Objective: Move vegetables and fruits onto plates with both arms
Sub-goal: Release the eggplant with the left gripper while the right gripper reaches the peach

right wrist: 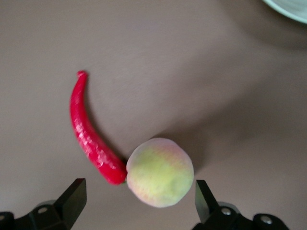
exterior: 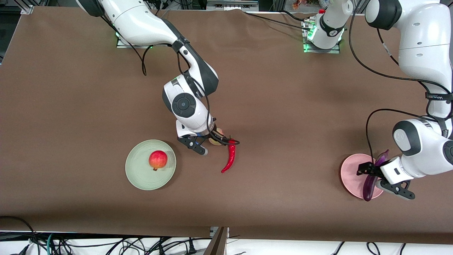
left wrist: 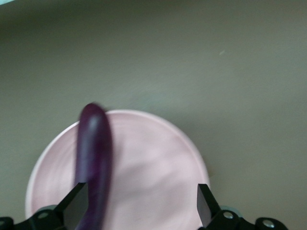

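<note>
Eggplant (exterior: 371,180) glossy purple, on pink plate (exterior: 350,173)

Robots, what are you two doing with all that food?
The left gripper is open over the pink plate, with the eggplant lying across that plate. The right gripper is open above the peach, which touches the red chili on the table. The red-orange fruit sits on the green plate.

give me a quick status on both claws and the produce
Left claw open over pink plate, eggplant on it. Right claw open above peach. Chili touches peach.
</note>
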`<control>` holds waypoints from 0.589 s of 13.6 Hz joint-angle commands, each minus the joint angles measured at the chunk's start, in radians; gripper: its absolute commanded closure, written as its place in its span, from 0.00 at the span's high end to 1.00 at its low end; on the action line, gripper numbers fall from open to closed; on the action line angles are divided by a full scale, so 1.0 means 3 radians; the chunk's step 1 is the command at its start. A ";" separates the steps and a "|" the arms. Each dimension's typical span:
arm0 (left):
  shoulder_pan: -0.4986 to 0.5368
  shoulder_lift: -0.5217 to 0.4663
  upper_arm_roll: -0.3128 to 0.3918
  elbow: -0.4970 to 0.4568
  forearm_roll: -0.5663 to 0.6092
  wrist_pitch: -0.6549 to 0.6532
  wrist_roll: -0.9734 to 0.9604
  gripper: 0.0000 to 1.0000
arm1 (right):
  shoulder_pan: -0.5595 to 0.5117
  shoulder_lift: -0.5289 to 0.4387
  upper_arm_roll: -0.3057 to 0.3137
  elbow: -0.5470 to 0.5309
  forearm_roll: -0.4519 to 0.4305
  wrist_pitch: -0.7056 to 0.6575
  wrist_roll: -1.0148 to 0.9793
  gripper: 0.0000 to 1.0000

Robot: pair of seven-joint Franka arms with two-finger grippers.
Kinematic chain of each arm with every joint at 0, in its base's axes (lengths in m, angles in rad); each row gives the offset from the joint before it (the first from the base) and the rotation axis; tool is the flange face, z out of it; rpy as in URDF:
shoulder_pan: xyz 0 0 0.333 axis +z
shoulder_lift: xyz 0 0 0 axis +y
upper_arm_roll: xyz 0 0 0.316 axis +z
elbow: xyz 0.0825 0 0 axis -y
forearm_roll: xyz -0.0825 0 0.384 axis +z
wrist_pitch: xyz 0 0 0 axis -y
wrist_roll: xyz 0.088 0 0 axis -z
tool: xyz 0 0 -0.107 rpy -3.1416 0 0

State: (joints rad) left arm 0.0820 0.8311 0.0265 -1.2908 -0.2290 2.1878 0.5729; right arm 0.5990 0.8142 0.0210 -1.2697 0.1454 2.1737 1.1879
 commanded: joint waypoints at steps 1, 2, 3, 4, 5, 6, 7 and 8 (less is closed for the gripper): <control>-0.0216 -0.0025 -0.0057 0.0033 -0.0111 -0.0088 -0.0496 1.00 | -0.0028 0.0077 -0.0004 -0.0037 0.0011 0.0036 0.0604 1.00; -0.0303 -0.0025 -0.0098 0.0033 -0.0111 -0.0083 -0.0731 1.00 | -0.0018 0.0118 -0.0004 -0.0037 0.0017 0.0041 0.0718 1.00; -0.0405 -0.0025 -0.0114 0.0033 -0.0111 -0.0083 -0.0956 1.00 | -0.0018 0.0179 0.0002 -0.0037 0.0027 0.0066 0.0876 1.00; -0.0497 -0.0025 -0.0124 0.0033 -0.0106 -0.0078 -0.1146 1.00 | -0.0018 0.0231 0.0002 -0.0037 0.0108 0.0112 0.1050 1.00; -0.0589 -0.0025 -0.0124 0.0028 -0.0111 -0.0078 -0.1295 1.00 | -0.0008 0.0256 0.0002 -0.0037 0.0185 0.0117 0.1117 1.00; -0.0671 -0.0014 -0.0129 0.0028 -0.0111 -0.0058 -0.1443 1.00 | -0.0008 0.0287 0.0002 -0.0042 0.0190 0.0117 0.1133 1.00; -0.0784 0.0006 -0.0129 0.0023 -0.0116 -0.0027 -0.1637 1.00 | -0.0008 0.0308 0.0002 -0.0063 0.0190 0.0128 0.1133 1.00; -0.0911 0.0016 -0.0129 0.0023 -0.0116 0.0024 -0.1882 1.00 | -0.0008 0.0328 0.0002 -0.0063 0.0190 0.0148 0.1128 0.99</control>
State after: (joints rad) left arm -0.1379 0.8328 -0.0238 -1.2856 -0.2409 2.1813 0.1041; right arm 0.5951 0.9097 0.0195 -1.2819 0.1860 2.2033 1.5043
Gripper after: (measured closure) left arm 0.000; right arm 0.000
